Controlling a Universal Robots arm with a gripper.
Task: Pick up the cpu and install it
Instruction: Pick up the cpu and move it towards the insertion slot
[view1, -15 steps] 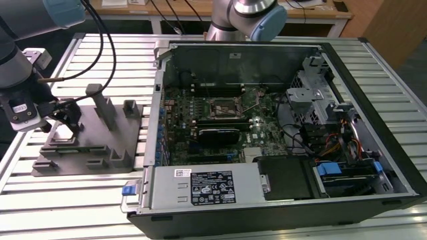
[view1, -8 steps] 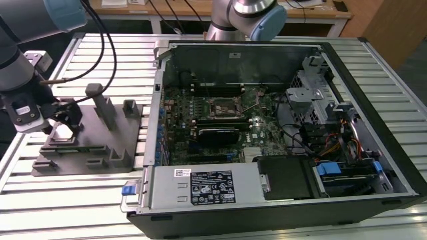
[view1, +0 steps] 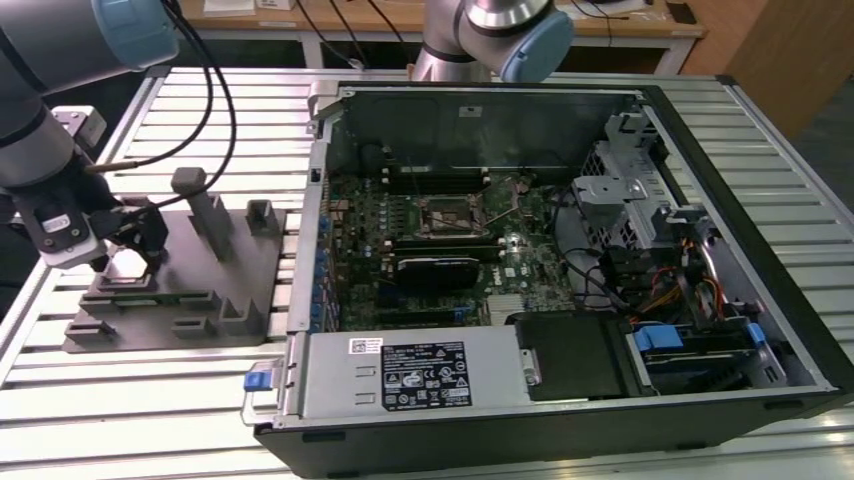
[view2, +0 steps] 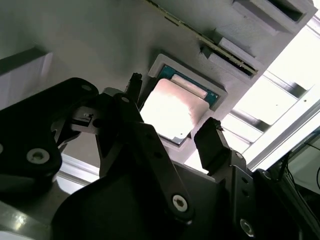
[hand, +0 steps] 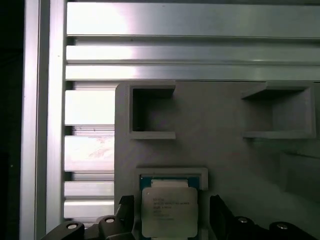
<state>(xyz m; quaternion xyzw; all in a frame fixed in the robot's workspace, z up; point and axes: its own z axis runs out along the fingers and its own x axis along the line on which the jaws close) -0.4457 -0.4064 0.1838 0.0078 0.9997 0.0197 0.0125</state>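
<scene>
You are holding the arm (view1: 40, 130) out at the exterior view's left, its grey link slanting down from a blue-capped joint (view1: 127, 30) to the wrist (view1: 56, 225). The wrist is hanging low, and the gripper (view1: 130, 245) below it is pointing downward and a little toward the exterior view's right. In both wrist views the gripper (view2: 172, 106) (hand: 172, 207) is standing parted. Its two black fingers (view2: 214, 145) (hand: 220, 215) are reaching forward side by side with a wide gap between their tips, and they are clamping nothing. The dark linkages behind them are spread outward to either side.
</scene>
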